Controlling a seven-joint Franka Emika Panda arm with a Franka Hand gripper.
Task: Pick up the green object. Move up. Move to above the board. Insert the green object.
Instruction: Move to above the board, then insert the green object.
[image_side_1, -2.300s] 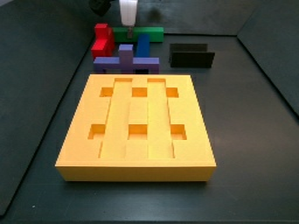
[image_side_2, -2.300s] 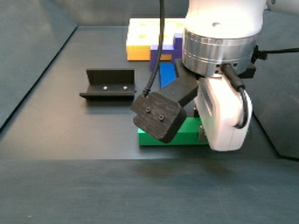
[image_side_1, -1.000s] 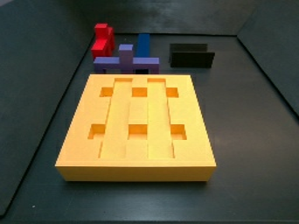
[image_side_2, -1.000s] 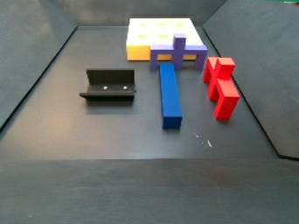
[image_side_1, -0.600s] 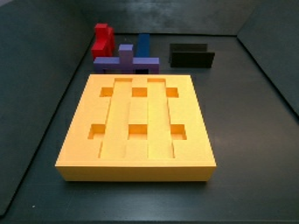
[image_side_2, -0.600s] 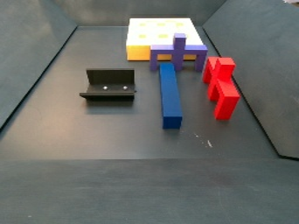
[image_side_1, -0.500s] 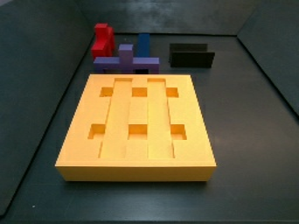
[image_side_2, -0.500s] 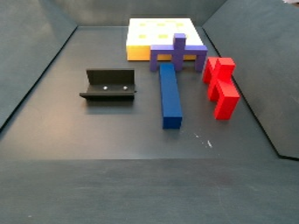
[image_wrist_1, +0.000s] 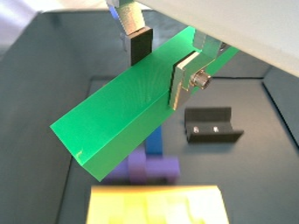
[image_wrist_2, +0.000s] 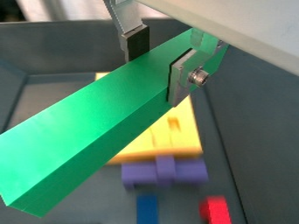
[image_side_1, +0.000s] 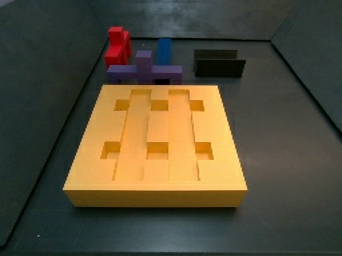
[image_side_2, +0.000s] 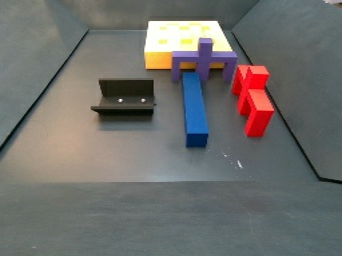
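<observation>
The green object (image_wrist_1: 122, 118) (image_wrist_2: 87, 136), a long plain bar, hangs in the air in both wrist views. My gripper (image_wrist_1: 163, 66) (image_wrist_2: 160, 59) is shut on it, with one silver finger on each long side near the bar's upper end. Below it the yellow-orange board (image_wrist_2: 177, 138) (image_wrist_1: 158, 206) lies on the dark floor. In both side views the board (image_side_1: 154, 188) (image_side_2: 163, 42) shows whole, with all square holes open. Neither the gripper nor the green object shows in the side views.
A purple block (image_side_1: 144, 69) (image_side_2: 205, 60) lies against the board's end, with a long blue block (image_side_2: 195, 108) (image_side_1: 163, 48) behind it. A red block (image_side_2: 251, 98) (image_side_1: 118, 45) lies beside the blue one. The fixture (image_side_1: 219, 64) (image_side_2: 124, 98) (image_wrist_1: 212, 124) stands apart on the floor.
About two seconds ago the gripper stood low over the green object on the floor in the side views. Both have since left those views. Nothing else moved in the last second.
</observation>
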